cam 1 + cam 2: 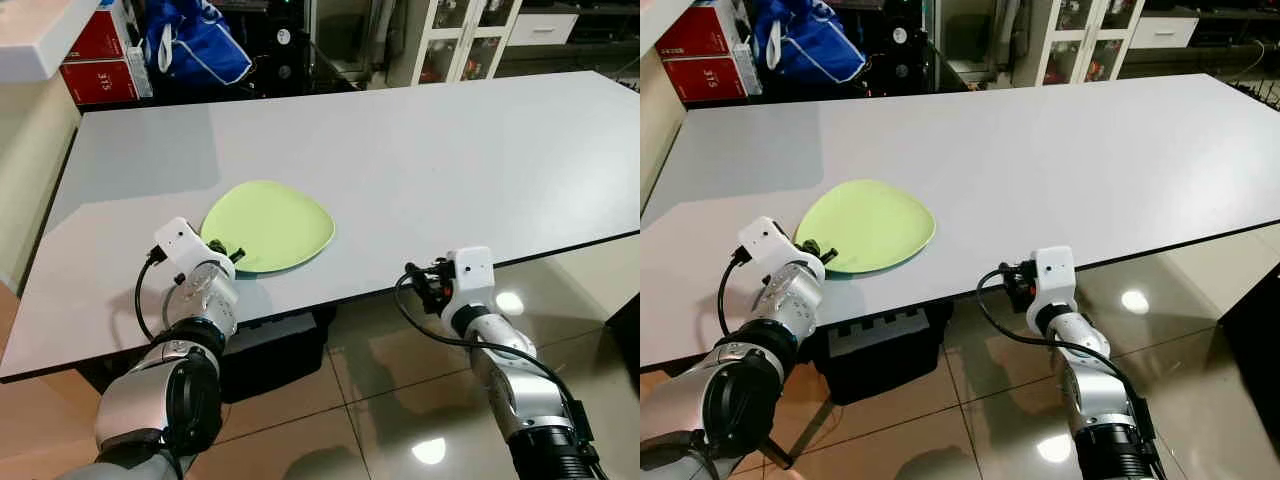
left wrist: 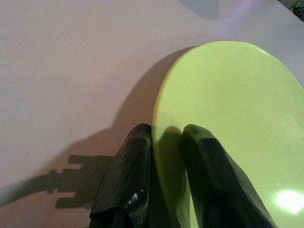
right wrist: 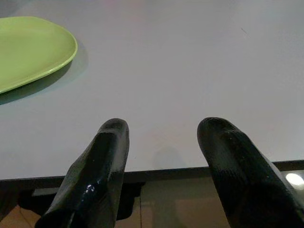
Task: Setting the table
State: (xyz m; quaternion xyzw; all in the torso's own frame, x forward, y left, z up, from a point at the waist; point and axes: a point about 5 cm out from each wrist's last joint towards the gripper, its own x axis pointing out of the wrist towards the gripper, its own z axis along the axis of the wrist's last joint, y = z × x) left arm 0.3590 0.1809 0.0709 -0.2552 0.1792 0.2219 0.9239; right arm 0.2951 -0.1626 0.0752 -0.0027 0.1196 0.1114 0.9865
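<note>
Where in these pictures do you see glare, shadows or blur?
Left eye view: sharp; lamp glare on the glossy tiled floor. Left wrist view: the left gripper, partly open around the light green plate's rim, casts a dark shadow on the white table; a bright spot on the plate. Right wrist view: the open right gripper's fingers are soft, out of focus.

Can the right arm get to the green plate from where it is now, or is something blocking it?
Probably yes. The right gripper sits open at the table's near edge, and only bare tabletop lies between it and the green plate. But the left gripper already has its jaws partly open around the plate's rim.
</note>
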